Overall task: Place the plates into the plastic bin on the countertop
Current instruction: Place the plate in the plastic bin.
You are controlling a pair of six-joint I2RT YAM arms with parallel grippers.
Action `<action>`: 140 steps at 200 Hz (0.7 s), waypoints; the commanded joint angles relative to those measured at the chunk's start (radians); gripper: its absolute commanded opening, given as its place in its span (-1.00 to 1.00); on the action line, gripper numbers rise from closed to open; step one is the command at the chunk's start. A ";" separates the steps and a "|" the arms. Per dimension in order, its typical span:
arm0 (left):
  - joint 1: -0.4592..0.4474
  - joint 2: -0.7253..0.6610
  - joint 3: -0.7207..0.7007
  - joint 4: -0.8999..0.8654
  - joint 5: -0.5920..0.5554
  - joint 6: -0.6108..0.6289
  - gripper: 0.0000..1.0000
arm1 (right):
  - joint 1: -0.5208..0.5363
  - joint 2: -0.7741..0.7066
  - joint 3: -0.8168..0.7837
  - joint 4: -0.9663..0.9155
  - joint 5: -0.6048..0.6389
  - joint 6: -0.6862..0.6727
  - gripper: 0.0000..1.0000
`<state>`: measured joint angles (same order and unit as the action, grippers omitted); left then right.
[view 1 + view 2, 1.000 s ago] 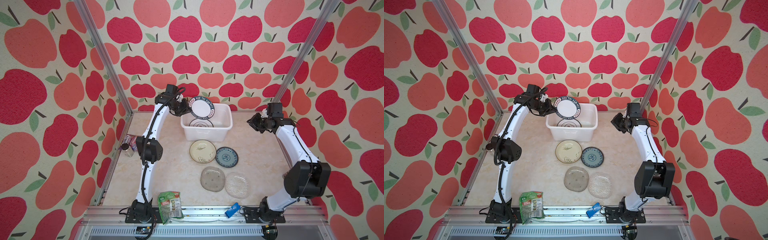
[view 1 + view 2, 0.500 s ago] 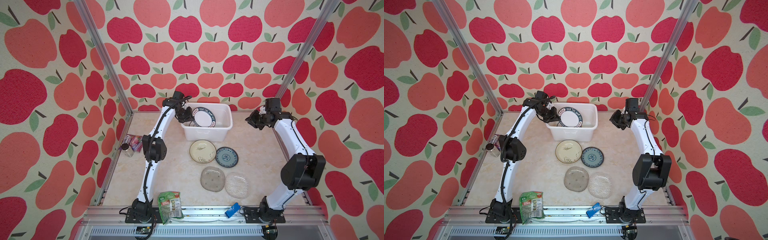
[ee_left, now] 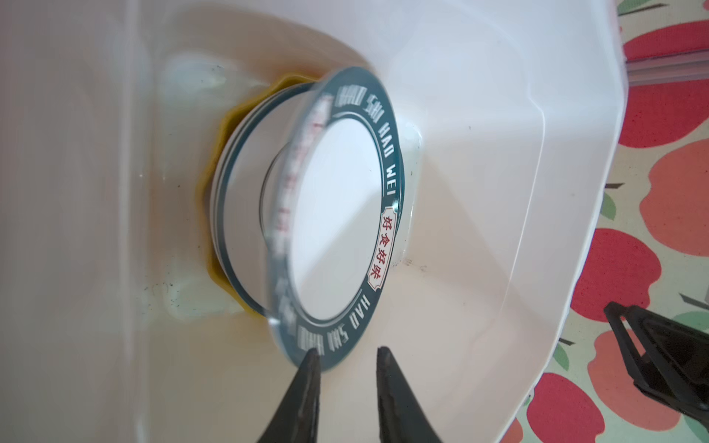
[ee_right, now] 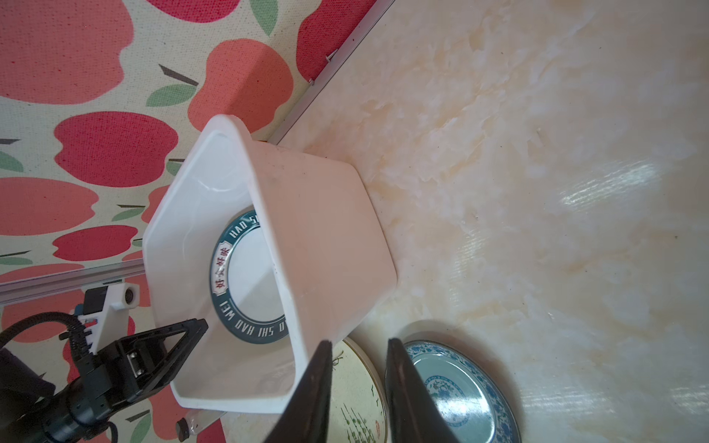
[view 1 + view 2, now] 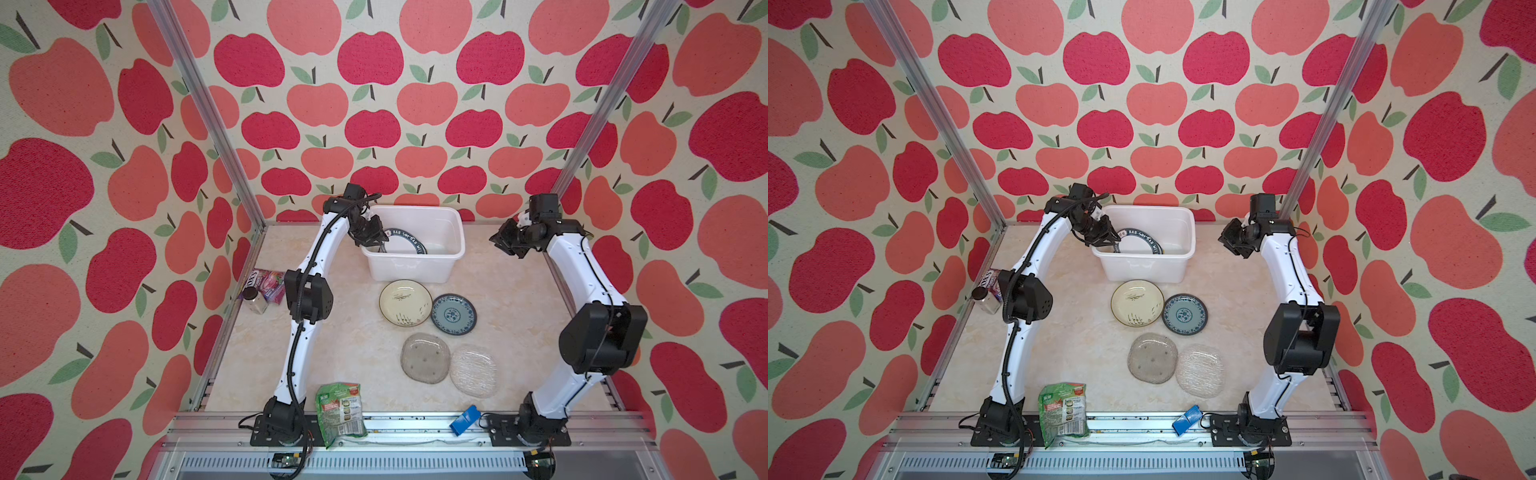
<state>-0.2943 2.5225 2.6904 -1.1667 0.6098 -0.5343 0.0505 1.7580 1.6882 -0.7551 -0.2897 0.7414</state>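
Left wrist view: left hand (image 3: 347, 354) apart beside tilted plate (image 3: 337, 214); right hand (image 4: 358, 345) apart.

I am seeing a crinkled green foil snack packet (image 5: 340, 409) lying over the front aluminium rail (image 5: 407, 426), a small blue plastic block (image 5: 465, 419) sitting on that rail, and a purple printed pouch (image 5: 270, 282) lying just beside a dark-lidded glass jar (image 5: 255, 301).

On the countertop (image 5: 353, 332) are counted one cream plate (image 5: 405, 307), one blue patterned plate (image 5: 453, 314), one grey glass plate (image 5: 425, 358) and one clear glass plate (image 5: 473, 370), four in all. One plastic bin (image 5: 411, 268) is counted; the stack (image 3: 337, 214) inside appears to hold at least three more, lower edges blurred. One green packet (image 5: 340, 409) is noted.
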 commanded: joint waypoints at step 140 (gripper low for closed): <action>0.096 -0.293 0.024 0.168 -0.445 0.061 0.98 | 0.041 0.046 0.126 -0.039 -0.107 -0.105 -0.44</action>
<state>-0.2264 2.4020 2.7281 -1.1004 0.4187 -0.5285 0.0753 1.8488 1.8317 -0.8024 -0.3683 0.6945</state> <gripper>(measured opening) 0.940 0.277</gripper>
